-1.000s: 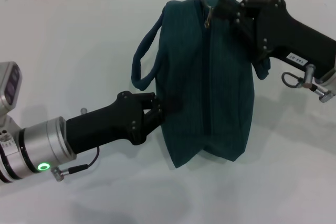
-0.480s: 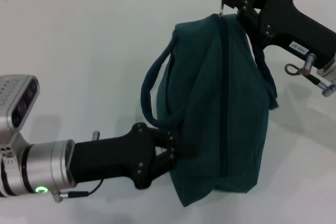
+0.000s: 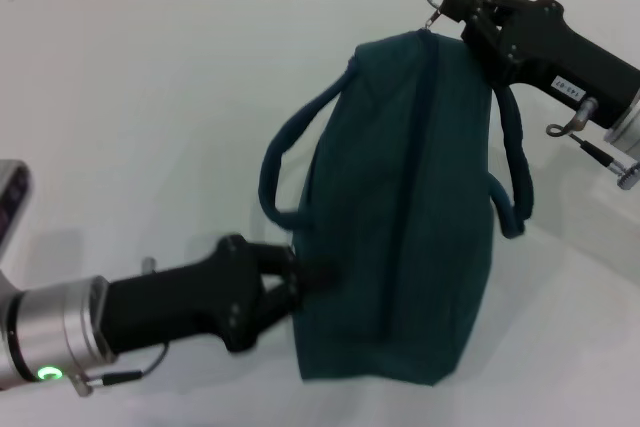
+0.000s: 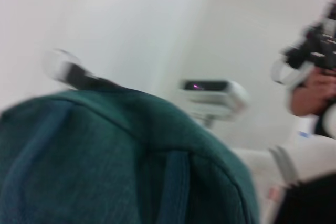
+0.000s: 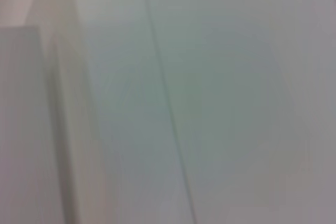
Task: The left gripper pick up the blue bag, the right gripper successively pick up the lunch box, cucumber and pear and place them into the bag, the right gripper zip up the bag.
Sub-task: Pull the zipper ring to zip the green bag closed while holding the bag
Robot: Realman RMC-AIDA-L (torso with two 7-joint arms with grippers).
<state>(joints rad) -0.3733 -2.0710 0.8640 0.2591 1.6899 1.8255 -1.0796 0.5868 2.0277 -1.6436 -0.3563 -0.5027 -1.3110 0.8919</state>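
Left gripper: matte black angular claw with visible screw heads, mounted on a silver cylindrical section bearing a green ring light and a thin black cable. Right gripper: identical black claw, white printed label, silver connector, looped cable.
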